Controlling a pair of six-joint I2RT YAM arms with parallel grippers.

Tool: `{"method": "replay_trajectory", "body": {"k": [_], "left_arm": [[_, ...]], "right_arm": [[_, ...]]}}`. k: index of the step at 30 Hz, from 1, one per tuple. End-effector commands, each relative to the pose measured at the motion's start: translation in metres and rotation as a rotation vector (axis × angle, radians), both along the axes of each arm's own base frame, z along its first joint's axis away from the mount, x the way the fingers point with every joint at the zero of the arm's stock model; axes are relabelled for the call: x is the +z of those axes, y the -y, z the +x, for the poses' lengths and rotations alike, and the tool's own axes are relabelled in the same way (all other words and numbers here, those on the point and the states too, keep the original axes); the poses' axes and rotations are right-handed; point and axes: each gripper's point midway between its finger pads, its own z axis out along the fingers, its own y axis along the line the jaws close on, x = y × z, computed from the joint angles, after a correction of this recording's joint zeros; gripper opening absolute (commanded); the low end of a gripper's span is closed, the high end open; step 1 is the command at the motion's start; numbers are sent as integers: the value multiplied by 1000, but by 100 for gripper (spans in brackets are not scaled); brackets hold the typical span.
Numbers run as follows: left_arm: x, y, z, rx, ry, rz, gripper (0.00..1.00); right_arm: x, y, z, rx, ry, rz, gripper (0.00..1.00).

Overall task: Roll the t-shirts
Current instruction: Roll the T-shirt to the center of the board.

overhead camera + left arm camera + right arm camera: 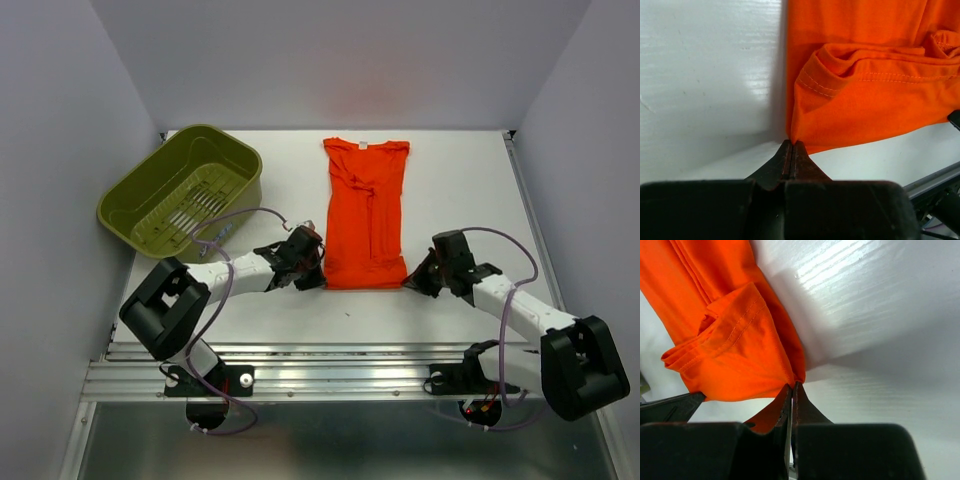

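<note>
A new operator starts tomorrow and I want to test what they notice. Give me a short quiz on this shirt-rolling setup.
1. True or false: the bright orange-red cloth t-shirt is already rolled up.
2. Where do the left gripper and right gripper pinch it? A collar, B near hem corners, C sleeves.
3. What stands left of the t-shirt?
Key: 1 false, it lies flat, folded narrow. 2 B. 3 the olive-green slotted plastic basket.
</note>
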Motion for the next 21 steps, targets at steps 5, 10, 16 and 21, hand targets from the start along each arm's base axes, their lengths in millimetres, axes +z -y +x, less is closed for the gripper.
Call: {"method": "replay_trajectory", "body": {"k": [5, 10, 16, 21], "left_arm": [[18, -12, -22, -12, -22, 8, 0], [31, -8, -22, -17, -32, -6, 0], [26, -9, -28, -19, -63, 0, 0], [13, -12, -27, -14, -69, 22, 0]], "right_arm": [[8, 9, -18, 8, -35, -31, 1], [14, 11, -18, 13, -38, -47, 1], [19, 11, -16, 16, -32, -51, 1], [9, 14, -20, 44, -68, -84, 22]]}}
